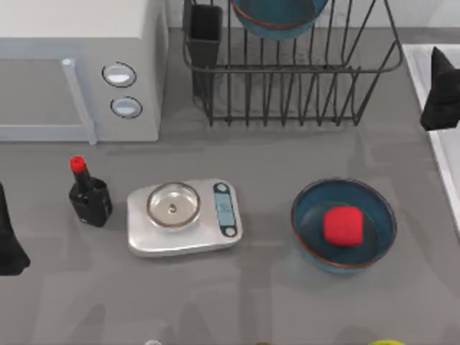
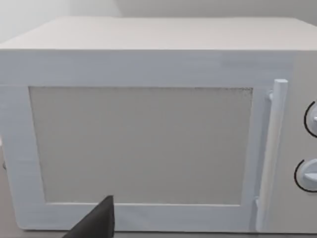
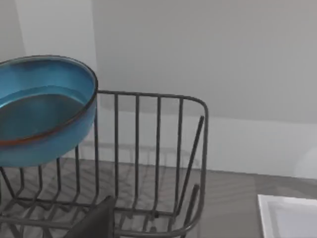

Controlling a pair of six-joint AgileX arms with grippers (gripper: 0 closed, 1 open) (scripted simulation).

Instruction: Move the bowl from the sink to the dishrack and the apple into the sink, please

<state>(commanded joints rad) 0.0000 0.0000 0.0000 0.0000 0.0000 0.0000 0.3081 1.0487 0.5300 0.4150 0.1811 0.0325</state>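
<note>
Seen from above, 1 round teal-blue bowl (image 1: 277,18) with a thin red-brown rim sat in the black wire dishrack (image 1: 295,68). The small bright red apple (image 1: 342,226) lay inside a 2nd teal-blue bowl (image 1: 343,224) on the grey desk (image 1: 273,158), left of the pale white-grey sink (image 1: 435,108). The right hand (image 1: 440,92) hung over the sink rim; the left hand (image 1: 8,241) sat at the desk's left edge. I cannot tell either hand's opening.

The left wrist view faced the white microwave (image 2: 148,129).

The right wrist view showed the bowl in the dishrack.

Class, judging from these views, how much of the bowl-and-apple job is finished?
Done: one bowl sits in the dishrack. In hand: nothing; the right gripper hangs over the sink, the left gripper at the table's left edge. Left: the apple lies in the other bowl, not the sink.
</note>
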